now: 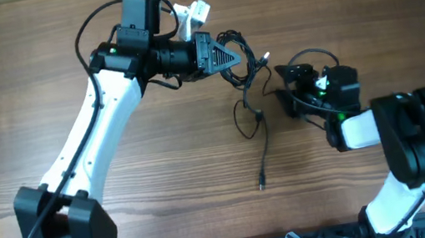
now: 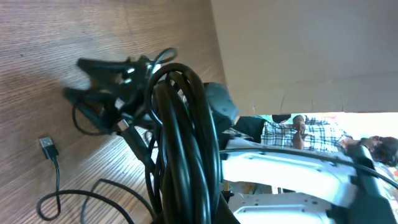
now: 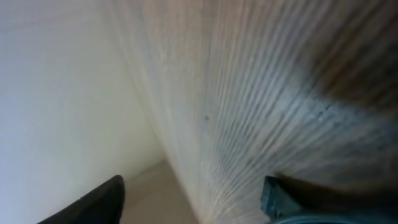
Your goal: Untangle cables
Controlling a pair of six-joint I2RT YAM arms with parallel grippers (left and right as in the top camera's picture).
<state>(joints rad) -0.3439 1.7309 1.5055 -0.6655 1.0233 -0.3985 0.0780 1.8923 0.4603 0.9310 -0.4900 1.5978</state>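
The cables [image 1: 243,62], a knotted black bundle at the far centre of the wooden table [image 1: 14,89], are clamped in the fully closed left gripper [image 1: 230,54] (one loose cord [image 1: 265,141] trails nearward). Just right, the right gripper [image 1: 283,93] gapes half-open, empty. A pull on the wrong strand could cinch the knot tighter.
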